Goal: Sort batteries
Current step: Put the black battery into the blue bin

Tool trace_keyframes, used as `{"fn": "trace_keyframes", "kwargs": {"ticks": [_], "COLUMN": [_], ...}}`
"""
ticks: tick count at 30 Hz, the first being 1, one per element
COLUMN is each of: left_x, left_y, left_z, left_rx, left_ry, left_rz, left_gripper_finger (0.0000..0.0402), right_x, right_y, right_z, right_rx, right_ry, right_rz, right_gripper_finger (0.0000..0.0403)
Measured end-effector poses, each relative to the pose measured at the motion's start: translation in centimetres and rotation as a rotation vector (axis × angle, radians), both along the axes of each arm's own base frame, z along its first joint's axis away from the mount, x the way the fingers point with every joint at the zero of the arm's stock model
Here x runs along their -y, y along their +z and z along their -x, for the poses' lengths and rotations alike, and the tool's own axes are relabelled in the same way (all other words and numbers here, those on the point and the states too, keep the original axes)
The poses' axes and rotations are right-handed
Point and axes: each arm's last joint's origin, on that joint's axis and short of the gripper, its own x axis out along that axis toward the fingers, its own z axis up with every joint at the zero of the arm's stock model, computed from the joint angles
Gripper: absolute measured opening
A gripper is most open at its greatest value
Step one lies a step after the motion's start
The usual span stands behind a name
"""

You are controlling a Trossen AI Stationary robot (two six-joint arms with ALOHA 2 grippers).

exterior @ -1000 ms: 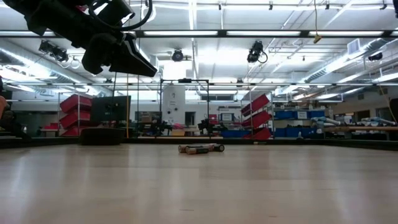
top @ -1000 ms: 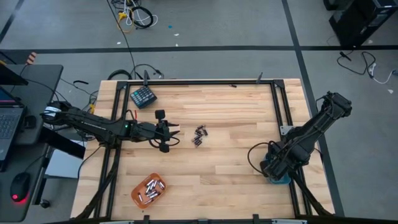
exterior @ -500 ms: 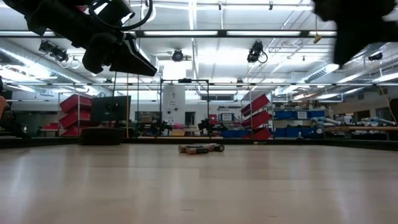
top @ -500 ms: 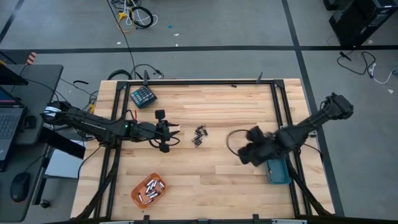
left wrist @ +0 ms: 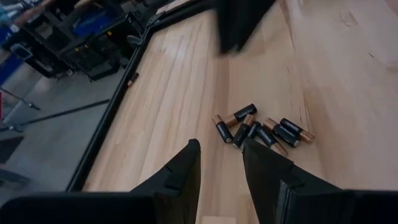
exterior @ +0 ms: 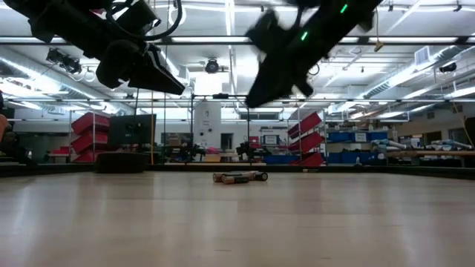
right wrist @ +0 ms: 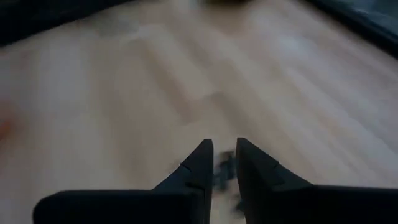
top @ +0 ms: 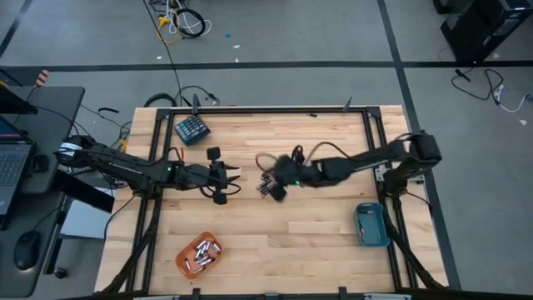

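A small pile of dark batteries with copper-coloured ends (top: 266, 184) lies flat on the wood in the middle of the table; it also shows in the low view (exterior: 239, 176) and in the left wrist view (left wrist: 258, 128). My left gripper (top: 236, 179) hovers just left of the pile, open by a narrow gap (left wrist: 221, 152), its fingers pointing at the batteries. My right gripper (top: 277, 187) hangs over the pile's right side, above the table (exterior: 256, 93). Its fingers stand a narrow gap apart (right wrist: 224, 152), with the blurred batteries (right wrist: 222, 174) below.
An orange tray (top: 199, 254) holding several batteries sits near the table's near left corner. A teal tray (top: 371, 225) lies at the right near edge. A dark teal keypad-like block (top: 191, 129) sits at the far left. Bare wood surrounds the pile.
My right arm has swung quickly from over the teal tray at the table's right near side, leftward across the table, and now reaches over the battery pile. The batteries have not moved.
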Motion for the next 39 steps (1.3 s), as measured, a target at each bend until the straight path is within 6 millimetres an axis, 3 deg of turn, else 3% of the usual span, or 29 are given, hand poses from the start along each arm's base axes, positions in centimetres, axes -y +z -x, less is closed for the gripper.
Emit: {"fn": "trace_keyframes", "kwargs": {"ticks": [5, 9, 16, 21, 24, 30, 39], "left_x": [0.0, 0.0, 0.0, 0.0, 0.0, 0.0, 0.0], "left_y": [-0.1, -0.2, -0.2, -0.2, -0.2, -0.2, -0.2], "left_z": [0.1, 0.1, 0.1, 0.1, 0.1, 0.1, 0.1], "left_rx": [-0.008, -0.014, -0.015, -0.018, -0.018, -0.024, -0.023], "left_ry": [0.011, 0.012, 0.013, 0.012, 0.011, -0.001, 0.001], "left_rz": [0.020, 0.022, 0.022, 0.021, 0.019, -0.006, -0.002], "left_gripper_finger": [0.0119, 0.0119, 0.0119, 0.0119, 0.0119, 0.0119, 0.0119], "right_x": [3.1, 2.8, -1.0, -4.2, -5.5, -5.9, -3.7], "right_y": [-4.3, -6.6, -5.6, -7.0, -7.3, -8.3, -9.1], "right_z": [-1.2, -1.8, -1.8, 0.0, 1.0, 1.5, 1.1], "right_rx": [-0.063, -0.128, -0.142, -0.279, -0.237, -0.114, -0.018], "right_ry": [-0.182, -0.137, -0.066, -0.047, -0.126, -0.187, -0.192], "right_rz": [-0.107, -0.075, 0.260, 0.366, 0.473, 0.380, 0.215], "right_gripper_finger": [0.0059, 0.0065, 0.0045, 0.0031, 0.0023, 0.0032, 0.0116]}}
